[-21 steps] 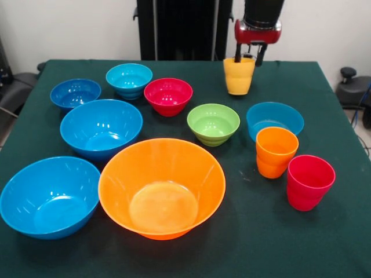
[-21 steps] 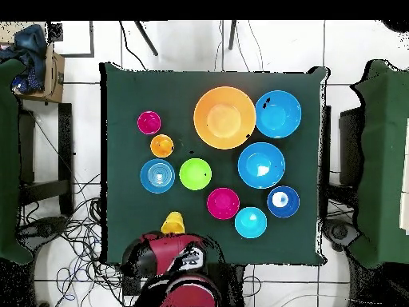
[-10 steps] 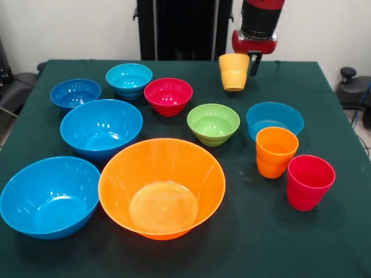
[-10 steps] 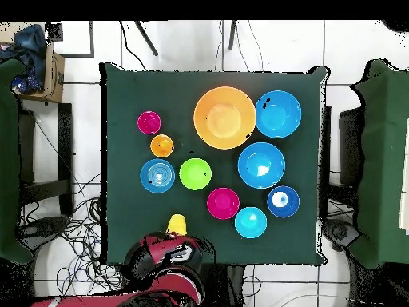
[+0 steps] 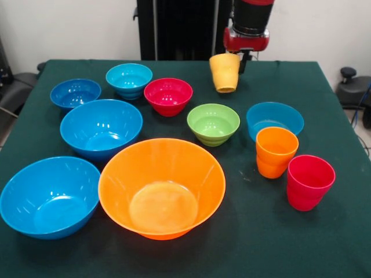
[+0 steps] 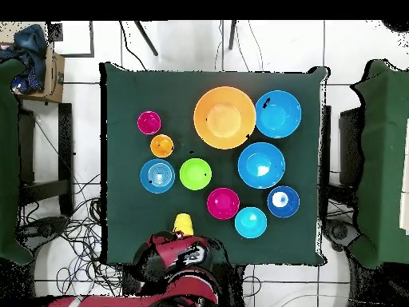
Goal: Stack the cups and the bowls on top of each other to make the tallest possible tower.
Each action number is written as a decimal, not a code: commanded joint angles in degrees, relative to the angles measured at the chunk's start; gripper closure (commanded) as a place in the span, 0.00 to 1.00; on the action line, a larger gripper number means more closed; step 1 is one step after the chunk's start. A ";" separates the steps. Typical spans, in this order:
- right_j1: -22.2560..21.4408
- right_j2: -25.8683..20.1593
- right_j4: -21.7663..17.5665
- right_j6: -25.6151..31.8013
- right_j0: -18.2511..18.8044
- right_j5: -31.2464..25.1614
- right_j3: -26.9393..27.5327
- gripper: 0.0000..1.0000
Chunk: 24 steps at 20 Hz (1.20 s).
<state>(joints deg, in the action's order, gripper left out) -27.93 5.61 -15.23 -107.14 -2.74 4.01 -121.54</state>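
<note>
The gripper [image 5: 234, 56] hangs at the far edge of the table, clamped on the rim of a yellow cup [image 5: 224, 72]. One dark finger [image 5: 243, 61] shows behind the cup's rim; the other is hidden, so the hold looks like a pinch across the wall of the cup. The cup is lifted clear of the green cloth and tilts a little. In the overhead view the yellow cup [image 6: 184, 223] sits just beyond the red arm [image 6: 180, 264], near the table's edge.

The risk from here is the thin grip. A pinch on one wall of a glossy, tapered cup could let it swing or slip out as the arm travels, and a tilted cup set down would likely tip rather than nest.

Nothing is stacked yet. Closest to the cup are a red bowl [image 5: 168, 95] and a green bowl [image 5: 213, 123]. Beyond the red one stand a light-blue bowl [image 5: 129, 80] and a dark-blue bowl [image 5: 75, 93]. A teal bowl [image 5: 275, 120] lies beside the green one, with an orange cup [image 5: 276, 152] touching or nearly touching it and a red cup [image 5: 309, 182] just beside that. Nearest the camera sit the big orange bowl [image 5: 162, 186], likely the tower's base, and two large blue bowls [image 5: 101, 127], one [image 5: 49, 196] touching the orange bowl's side.
</note>
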 commanded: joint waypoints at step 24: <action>-19.96 -24.38 9.28 -7.41 14.10 -19.50 1.37 1.00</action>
<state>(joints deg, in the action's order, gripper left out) -46.54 -12.55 -10.15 -107.14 12.78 -8.76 -122.83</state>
